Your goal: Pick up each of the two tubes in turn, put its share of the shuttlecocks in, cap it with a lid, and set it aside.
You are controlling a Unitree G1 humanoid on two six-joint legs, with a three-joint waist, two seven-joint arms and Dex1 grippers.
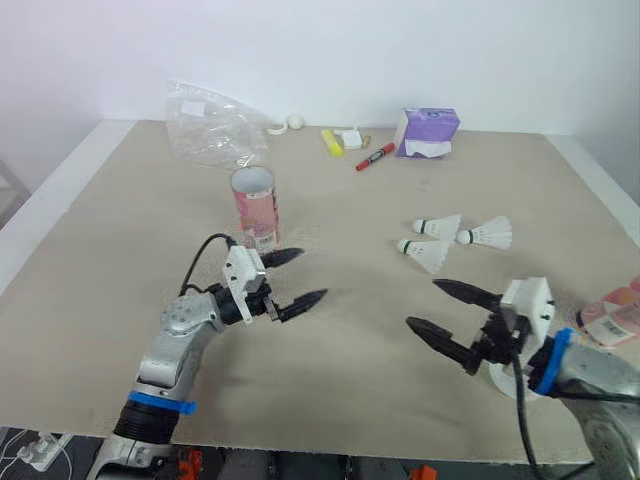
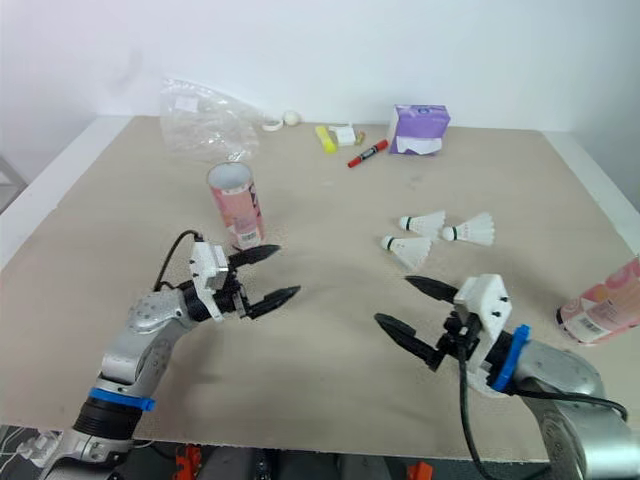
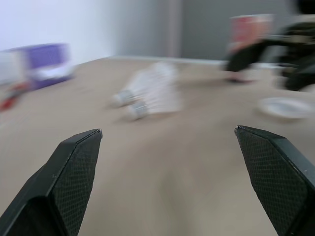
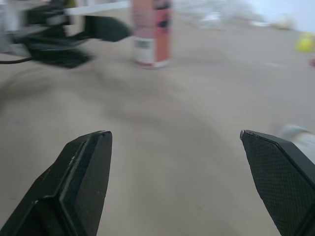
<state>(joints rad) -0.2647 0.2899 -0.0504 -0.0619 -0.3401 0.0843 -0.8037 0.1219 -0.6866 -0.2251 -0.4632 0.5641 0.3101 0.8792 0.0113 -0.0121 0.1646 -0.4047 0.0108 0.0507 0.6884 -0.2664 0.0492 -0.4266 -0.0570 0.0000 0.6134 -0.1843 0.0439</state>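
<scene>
The left claw (image 1: 314,274) hovers in the lower left of the head view. Its two black fingers are spread wide and hold nothing. Just past its upper finger, at centre left, one pink tube (image 1: 255,208) stands upright with the mouth open, near the claw but not touching it.

The right claw (image 1: 422,303) is in the lower right, also wide open and empty. Its fingers point toward the left side of the frame. A white lid (image 3: 285,107) lies flat on the table (image 1: 100,250) under this arm's wrist. The second tube (image 2: 600,305) is at the right edge, beside the right arm; it stands upright too.

Three shuttlecocks (image 1: 440,225) lie close together at centre right, above the right claw in the frame and well apart from the first tube.

Along the top of the table there is a clear plastic bag (image 1: 210,125) at upper left. Then come a red marker (image 1: 375,157) and a purple packet (image 1: 428,130) at upper centre.
</scene>
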